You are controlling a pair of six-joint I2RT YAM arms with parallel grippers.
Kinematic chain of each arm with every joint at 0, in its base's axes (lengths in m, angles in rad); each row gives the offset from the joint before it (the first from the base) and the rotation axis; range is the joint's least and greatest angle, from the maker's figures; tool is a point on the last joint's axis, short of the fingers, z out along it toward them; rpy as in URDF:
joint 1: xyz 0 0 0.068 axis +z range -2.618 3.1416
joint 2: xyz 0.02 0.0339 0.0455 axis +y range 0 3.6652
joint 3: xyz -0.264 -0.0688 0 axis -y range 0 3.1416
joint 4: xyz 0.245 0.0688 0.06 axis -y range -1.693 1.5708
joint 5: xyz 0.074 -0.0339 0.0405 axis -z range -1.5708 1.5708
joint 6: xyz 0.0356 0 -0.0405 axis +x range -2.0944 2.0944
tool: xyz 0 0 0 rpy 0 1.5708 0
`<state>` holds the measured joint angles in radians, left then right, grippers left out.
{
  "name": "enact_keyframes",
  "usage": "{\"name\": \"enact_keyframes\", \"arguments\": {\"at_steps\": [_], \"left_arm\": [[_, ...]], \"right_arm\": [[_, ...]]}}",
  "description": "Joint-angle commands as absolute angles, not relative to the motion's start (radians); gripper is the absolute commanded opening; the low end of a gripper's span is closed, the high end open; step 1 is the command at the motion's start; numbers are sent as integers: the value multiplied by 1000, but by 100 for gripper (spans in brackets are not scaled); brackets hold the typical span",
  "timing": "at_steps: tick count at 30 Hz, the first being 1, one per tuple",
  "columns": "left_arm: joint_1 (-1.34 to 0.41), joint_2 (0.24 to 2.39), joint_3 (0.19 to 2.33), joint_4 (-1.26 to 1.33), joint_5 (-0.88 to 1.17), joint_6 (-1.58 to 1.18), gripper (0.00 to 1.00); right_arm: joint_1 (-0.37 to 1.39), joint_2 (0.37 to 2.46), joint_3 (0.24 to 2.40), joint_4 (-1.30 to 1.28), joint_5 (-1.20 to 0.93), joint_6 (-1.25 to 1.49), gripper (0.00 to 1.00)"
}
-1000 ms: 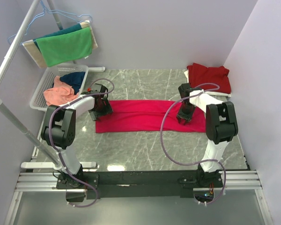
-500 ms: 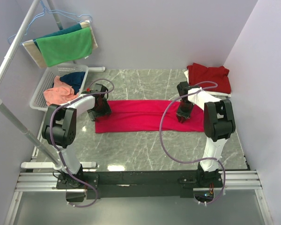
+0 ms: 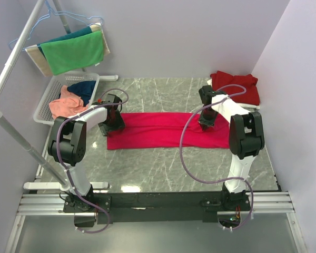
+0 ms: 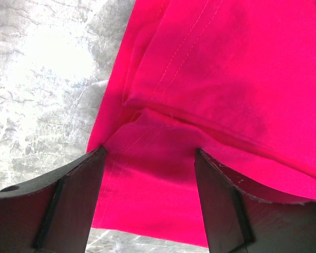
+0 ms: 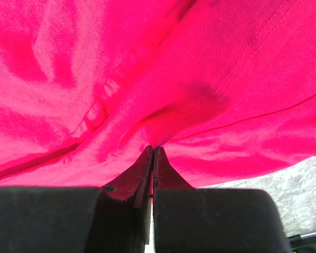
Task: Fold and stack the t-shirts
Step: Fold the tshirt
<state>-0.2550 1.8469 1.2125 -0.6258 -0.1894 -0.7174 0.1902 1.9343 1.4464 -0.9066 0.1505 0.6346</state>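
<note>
A bright pinkish-red t-shirt [image 3: 158, 130] lies as a long folded strip across the middle of the marble table [image 3: 163, 168]. My left gripper [image 3: 115, 124] stands open at the strip's left end, its fingers on either side of a hemmed fold [image 4: 147, 153]. My right gripper [image 3: 206, 123] is shut on the pinkish-red t-shirt [image 5: 158, 79] near its right end, the cloth pinched at the fingertips. A darker maroon-red t-shirt [image 3: 235, 86] lies folded at the back right corner. A salmon-orange t-shirt [image 3: 66, 104] and a navy t-shirt [image 3: 84, 88] sit in the white basket [image 3: 46, 104].
A drying rack [image 3: 21, 47] at the back left carries green, teal and beige towels [image 3: 72, 51]. Its slanted pole [image 3: 21, 139] runs down the table's left side. Walls close in at the back and right.
My right gripper has moved toward the back, pulling the shirt's right end with it. The left gripper has hardly moved.
</note>
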Motion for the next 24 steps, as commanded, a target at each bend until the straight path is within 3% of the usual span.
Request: {"name": "enact_keyframes", "arguments": {"at_steps": [1,13,24], "left_arm": [[-252,1867,1223,-643,-204,-706,74],[-253,1858,1233,-655,-206,-707,72],[-261,1835,1213,-655,-204,-718,72]], "right_arm": [[203,1942,1482,-920,183,637,0],[224,1953,1583,-847,109,603,0],[239,2153,1828,-867,80,560,0]]}}
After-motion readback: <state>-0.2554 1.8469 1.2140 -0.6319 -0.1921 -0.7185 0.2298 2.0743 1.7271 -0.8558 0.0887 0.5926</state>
